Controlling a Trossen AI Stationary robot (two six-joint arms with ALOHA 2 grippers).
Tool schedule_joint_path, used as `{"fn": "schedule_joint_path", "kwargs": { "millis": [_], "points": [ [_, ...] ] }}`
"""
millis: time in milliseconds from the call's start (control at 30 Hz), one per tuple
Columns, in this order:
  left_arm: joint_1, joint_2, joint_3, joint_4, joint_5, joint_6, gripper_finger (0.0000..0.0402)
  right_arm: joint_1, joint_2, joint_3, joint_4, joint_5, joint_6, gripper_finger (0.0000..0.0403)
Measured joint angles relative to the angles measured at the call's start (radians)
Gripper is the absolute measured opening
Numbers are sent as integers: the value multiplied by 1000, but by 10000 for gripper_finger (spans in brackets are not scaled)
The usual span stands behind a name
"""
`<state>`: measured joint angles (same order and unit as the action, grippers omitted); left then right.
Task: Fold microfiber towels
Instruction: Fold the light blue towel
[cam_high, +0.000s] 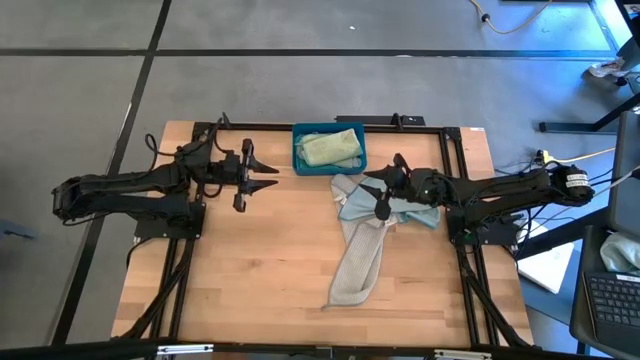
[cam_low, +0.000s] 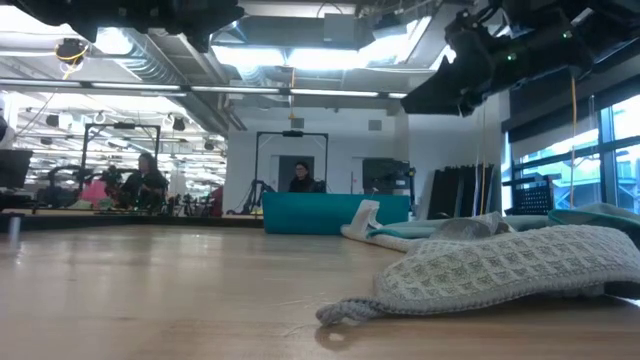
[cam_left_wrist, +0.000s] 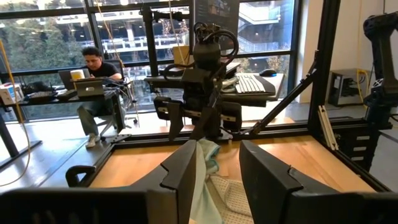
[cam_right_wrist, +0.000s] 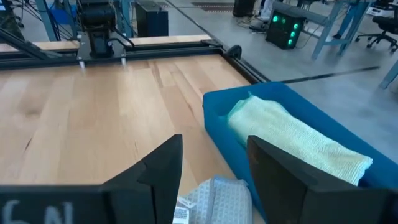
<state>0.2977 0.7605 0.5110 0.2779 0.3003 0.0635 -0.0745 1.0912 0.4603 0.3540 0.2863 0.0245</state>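
Lying beneath the open right tool (cam_high: 381, 188): grey towel (cam_high: 362, 262).

You look straight down on the whole table (cam_high: 250, 250) from high; low, you sit at tabletop level. Your wrist views face each other, only the right showing the bin (cam_right_wrist: 292, 102).

Bin (cam_high: 329, 128) sits at table (cam_high: 250, 270) far edge, centre, folded towel (cam_high: 330, 149) in it. Towel pile (cam_high: 368, 230) lies just before bin, toward right edge.
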Motion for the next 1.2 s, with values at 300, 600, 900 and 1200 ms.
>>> {"fn": "schedule_joint_path", "kwargs": {
  "millis": [300,600,900,1200],
  "points": [
    [0,0,0,0,0,0,115,0,0,0,-33,0,27,182],
    [0,0,0,0,0,0,115,0,0,0,-35,0,27,182],
    [0,0,0,0,0,0,115,0,0,0,-35,0,27,182],
    [0,0,0,0,0,0,115,0,0,0,-37,0,75,182]
  ]
}}
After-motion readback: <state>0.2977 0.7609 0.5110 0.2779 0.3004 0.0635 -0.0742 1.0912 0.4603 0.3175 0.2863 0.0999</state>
